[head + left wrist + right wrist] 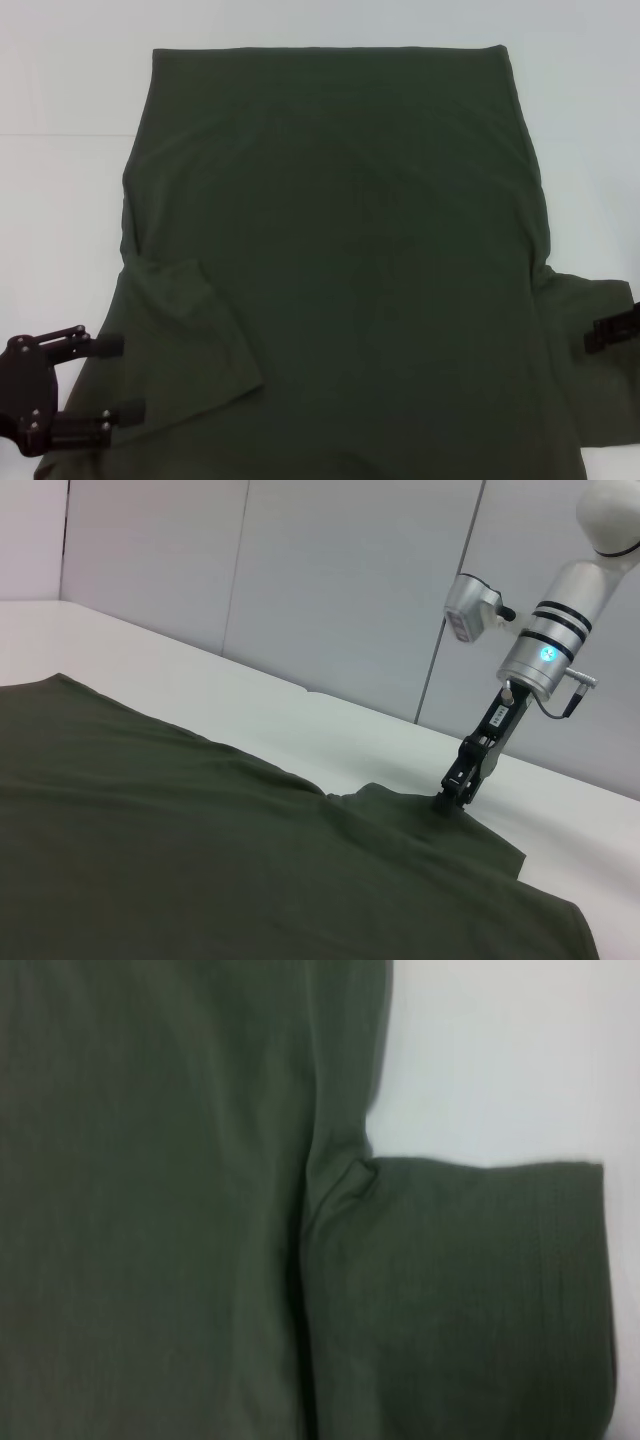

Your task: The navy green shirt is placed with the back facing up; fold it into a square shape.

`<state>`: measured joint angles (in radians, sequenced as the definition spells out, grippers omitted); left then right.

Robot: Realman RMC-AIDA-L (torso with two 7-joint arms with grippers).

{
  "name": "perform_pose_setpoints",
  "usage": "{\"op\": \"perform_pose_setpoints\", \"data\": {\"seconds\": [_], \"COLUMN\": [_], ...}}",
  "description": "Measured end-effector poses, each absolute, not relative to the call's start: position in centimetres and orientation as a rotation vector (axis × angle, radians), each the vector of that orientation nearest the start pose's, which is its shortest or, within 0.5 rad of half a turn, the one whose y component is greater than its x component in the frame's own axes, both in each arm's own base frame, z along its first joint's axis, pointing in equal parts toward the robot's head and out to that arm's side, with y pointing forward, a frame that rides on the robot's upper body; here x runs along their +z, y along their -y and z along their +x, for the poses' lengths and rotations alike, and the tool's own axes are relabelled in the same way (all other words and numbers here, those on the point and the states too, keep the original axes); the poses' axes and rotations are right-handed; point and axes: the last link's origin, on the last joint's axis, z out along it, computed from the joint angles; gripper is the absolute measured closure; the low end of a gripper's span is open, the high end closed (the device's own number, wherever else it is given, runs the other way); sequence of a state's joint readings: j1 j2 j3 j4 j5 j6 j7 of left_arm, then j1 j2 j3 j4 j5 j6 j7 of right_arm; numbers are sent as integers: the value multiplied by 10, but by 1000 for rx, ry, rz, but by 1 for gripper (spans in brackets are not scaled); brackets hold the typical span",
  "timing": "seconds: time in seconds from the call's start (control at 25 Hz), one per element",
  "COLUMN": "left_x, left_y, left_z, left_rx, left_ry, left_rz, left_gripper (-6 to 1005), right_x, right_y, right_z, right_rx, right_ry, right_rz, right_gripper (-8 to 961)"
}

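The navy green shirt (350,260) lies spread flat on the white table (60,90), plain side up. Its left sleeve (195,325) is folded inward onto the body. Its right sleeve (590,290) sticks out flat, and also shows in the right wrist view (470,1290). My left gripper (118,378) is open and empty at the shirt's near-left edge, beside the folded sleeve. My right gripper (600,333) is over the right sleeve. In the left wrist view, my right gripper's tip (447,800) touches the sleeve cloth (420,825).
The white table surrounds the shirt, with bare strips on the left (50,220) and the right (590,150). Grey wall panels (330,590) stand behind the table. The shirt's near end runs out of the head view.
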<state>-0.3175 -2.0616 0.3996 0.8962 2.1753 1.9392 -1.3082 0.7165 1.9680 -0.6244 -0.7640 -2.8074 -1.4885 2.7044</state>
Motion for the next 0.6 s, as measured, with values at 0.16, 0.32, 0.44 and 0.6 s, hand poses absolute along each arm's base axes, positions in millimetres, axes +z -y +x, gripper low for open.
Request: {"op": "perform_pose_setpoints", "data": {"seconds": [0.16,0.32,0.44,0.6], "left_x": [69,69,69,69], "left_y": [-243,-242,-242,-241], "left_z": [-318,-318,-319,-319], "left_rx": [-673,-673,-674,-676], "left_ry": [616,618,619,620], "left_rz": [-2700,-2699,-2697,-2696], "left_gripper": [132,131,131,132], "right_x": [59,56,55,56], "right_y": [-367,-368,-368,-370], "right_z": [312,307,306,304], "right_rx": [-185,-211,-234,-235], "right_ry": [-1932,-1892,-1882,-1873], "right_rz": [-1951,-1990,-1999,-2001], "right_gripper": [63,96,196,374]}}
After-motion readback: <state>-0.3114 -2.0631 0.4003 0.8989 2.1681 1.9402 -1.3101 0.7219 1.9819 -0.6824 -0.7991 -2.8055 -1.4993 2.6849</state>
